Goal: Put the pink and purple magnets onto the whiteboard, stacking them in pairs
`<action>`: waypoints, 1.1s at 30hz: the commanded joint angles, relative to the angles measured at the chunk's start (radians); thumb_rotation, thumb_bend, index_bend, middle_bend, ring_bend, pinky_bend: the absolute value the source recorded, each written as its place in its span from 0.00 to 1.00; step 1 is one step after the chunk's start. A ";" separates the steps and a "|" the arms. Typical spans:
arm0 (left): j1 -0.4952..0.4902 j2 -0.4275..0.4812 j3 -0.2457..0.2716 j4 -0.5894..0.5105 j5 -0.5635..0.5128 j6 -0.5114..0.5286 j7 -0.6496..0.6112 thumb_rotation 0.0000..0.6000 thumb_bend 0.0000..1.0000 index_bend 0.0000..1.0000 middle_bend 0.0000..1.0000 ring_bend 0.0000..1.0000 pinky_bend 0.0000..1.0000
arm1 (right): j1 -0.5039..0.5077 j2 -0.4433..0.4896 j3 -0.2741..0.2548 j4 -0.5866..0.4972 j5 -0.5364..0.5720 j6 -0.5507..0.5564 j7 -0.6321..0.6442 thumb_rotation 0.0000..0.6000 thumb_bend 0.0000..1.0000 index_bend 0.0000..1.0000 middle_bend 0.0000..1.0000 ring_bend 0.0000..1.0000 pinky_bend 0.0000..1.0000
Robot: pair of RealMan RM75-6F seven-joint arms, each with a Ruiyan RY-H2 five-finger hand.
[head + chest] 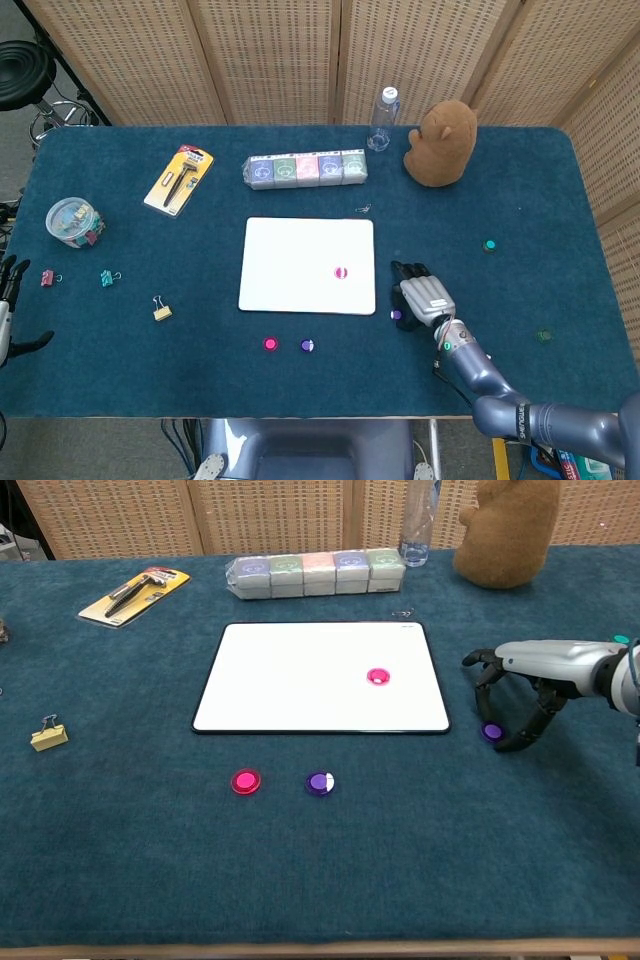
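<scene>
Reaching: my right hand point(520, 695) arches over a purple magnet point(491, 731) just off the whiteboard's right edge, near its front right corner
Right hand state: fingers point(482, 685) curled down around the magnet, tips at the cloth; I cannot tell if they grip it
Whiteboard point(300, 680): mid-tabletop, one pink magnet point(377, 676) lying on its right half
Loose magnets: a second pink magnet point(245, 781) and a second purple magnet point(320, 782) side by side on the cloth, just in front of the whiteboard's front edge
Left hand point(8, 300): at the tabletop's left edge, fingers apart, holding nothing
</scene>
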 commanded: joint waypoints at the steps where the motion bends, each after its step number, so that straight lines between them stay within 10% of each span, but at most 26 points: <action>1: 0.000 0.000 0.000 0.000 0.000 0.000 0.000 1.00 0.12 0.00 0.00 0.00 0.00 | -0.002 -0.002 0.000 0.003 0.002 0.002 -0.003 1.00 0.30 0.58 0.00 0.00 0.00; 17: -0.002 0.000 0.002 -0.003 0.000 -0.005 0.005 1.00 0.12 0.00 0.00 0.00 0.00 | 0.050 -0.002 0.105 -0.031 -0.032 0.015 0.021 1.00 0.37 0.62 0.00 0.00 0.00; 33: -0.001 0.005 0.003 0.001 -0.006 -0.014 -0.020 1.00 0.12 0.00 0.00 0.00 0.00 | 0.275 -0.182 0.196 0.208 0.180 -0.116 -0.079 1.00 0.41 0.62 0.00 0.00 0.00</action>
